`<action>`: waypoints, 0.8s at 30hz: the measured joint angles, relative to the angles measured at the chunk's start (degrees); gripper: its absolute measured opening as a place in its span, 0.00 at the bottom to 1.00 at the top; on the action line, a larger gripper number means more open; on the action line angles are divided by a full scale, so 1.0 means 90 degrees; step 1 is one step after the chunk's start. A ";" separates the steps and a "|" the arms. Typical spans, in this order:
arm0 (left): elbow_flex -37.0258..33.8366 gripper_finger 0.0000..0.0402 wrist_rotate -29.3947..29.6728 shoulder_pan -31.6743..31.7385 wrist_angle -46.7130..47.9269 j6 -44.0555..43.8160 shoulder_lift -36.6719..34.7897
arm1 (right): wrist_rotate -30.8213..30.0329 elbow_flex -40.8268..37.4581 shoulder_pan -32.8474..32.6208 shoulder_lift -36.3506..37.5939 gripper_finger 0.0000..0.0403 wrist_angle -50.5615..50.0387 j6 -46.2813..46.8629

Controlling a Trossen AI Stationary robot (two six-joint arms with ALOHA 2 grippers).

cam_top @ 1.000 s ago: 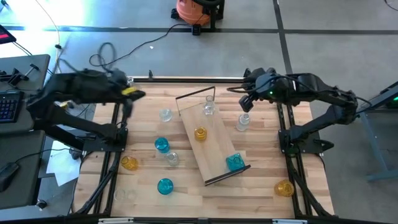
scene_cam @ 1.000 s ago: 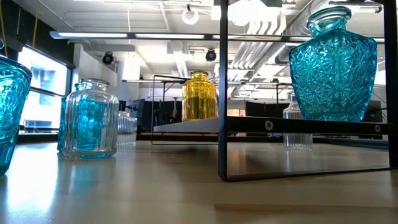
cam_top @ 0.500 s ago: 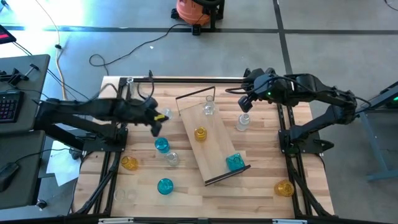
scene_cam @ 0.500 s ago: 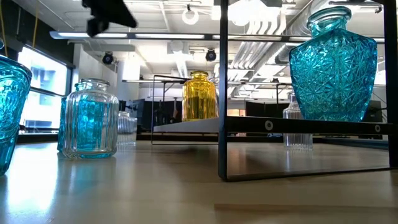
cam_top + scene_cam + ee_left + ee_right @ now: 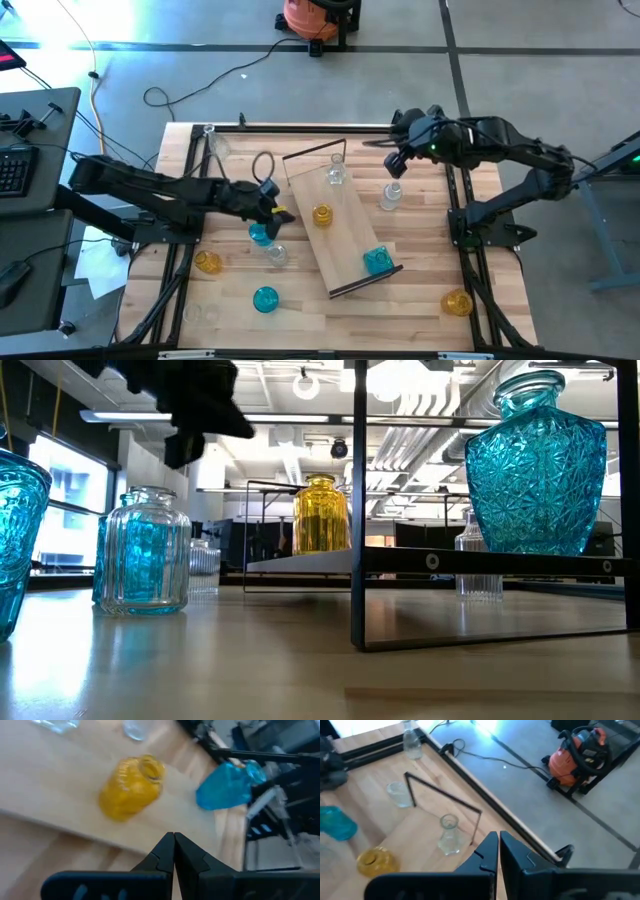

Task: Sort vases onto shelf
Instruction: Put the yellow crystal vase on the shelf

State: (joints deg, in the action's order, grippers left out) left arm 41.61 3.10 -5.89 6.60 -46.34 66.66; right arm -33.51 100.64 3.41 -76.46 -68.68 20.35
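The shelf (image 5: 345,232) lies slantwise on the table's middle. On it stand a clear vase (image 5: 335,175), an amber vase (image 5: 322,215) and a blue vase (image 5: 377,260). More vases stand on the table: a blue one (image 5: 260,235), a clear one (image 5: 277,255), an amber one (image 5: 207,262) and several others. My left gripper (image 5: 282,213) is shut and hovers between the blue table vase and the shelf's left edge, pointing at the amber shelf vase (image 5: 131,787). My right gripper (image 5: 393,163) is shut and hangs high over a clear vase (image 5: 390,197) right of the shelf.
A blue vase (image 5: 265,298), a clear one (image 5: 200,313) and an amber one (image 5: 457,302) stand near the front edge. Another clear vase (image 5: 412,742) is at the far left corner. Dark rails (image 5: 300,127) frame the table. An orange vacuum (image 5: 315,18) stands on the floor beyond.
My left gripper has swung from the table's far left corner toward the right and near side and come down, ending beside the shelf's left edge above the blue table vase. It has stayed shut. No vase has moved.
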 joint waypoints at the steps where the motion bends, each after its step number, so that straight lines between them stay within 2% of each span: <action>1: 0.0011 0.01 -0.0053 -0.0028 -0.0190 -0.0057 0.0152 | -0.0006 0.0000 0.0066 0.0019 0.00 0.0039 -0.0082; 8: 0.0004 0.01 -0.0130 -0.0109 -0.0960 -0.0651 0.0958 | 0.0001 0.0000 0.0413 0.0227 0.00 0.0495 -0.0634; 13: 0.0011 0.01 -0.0050 -0.0092 -0.1156 -0.0735 0.1334 | 0.0025 0.0000 0.0470 0.0412 0.00 0.0714 -0.0816; 24: 0.0006 0.01 0.0057 0.0155 -0.1687 -0.0790 0.1788 | 0.0247 0.0001 0.0462 0.0556 0.00 0.0799 -0.0798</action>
State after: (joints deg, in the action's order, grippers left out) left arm 41.67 3.62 -4.49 -8.58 -53.44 82.75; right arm -31.29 100.65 7.57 -71.46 -61.49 13.17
